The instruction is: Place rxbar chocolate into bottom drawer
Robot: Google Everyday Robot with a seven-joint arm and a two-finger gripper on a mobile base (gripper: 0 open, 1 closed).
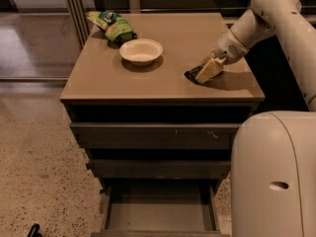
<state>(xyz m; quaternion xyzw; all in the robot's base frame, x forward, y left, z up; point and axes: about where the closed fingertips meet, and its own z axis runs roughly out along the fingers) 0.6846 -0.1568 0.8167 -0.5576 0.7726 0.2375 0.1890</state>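
Your gripper (208,71) is low over the cabinet top (173,85), near its right front corner, angled down and to the left from the arm (256,21). The rxbar chocolate (190,75) lies flat on the top right at the gripper's tip; only its dark left end shows, the rest is hidden under the gripper. You cannot tell whether the gripper is spread or pinching the bar.

Left of the gripper and a little further back: white bowl (141,51). Beyond that, far-left corner: green chip bag (112,27). Well below the gripper, the bottom drawer (160,214) is pulled out. Robot base (274,177) stands below and right of the gripper.
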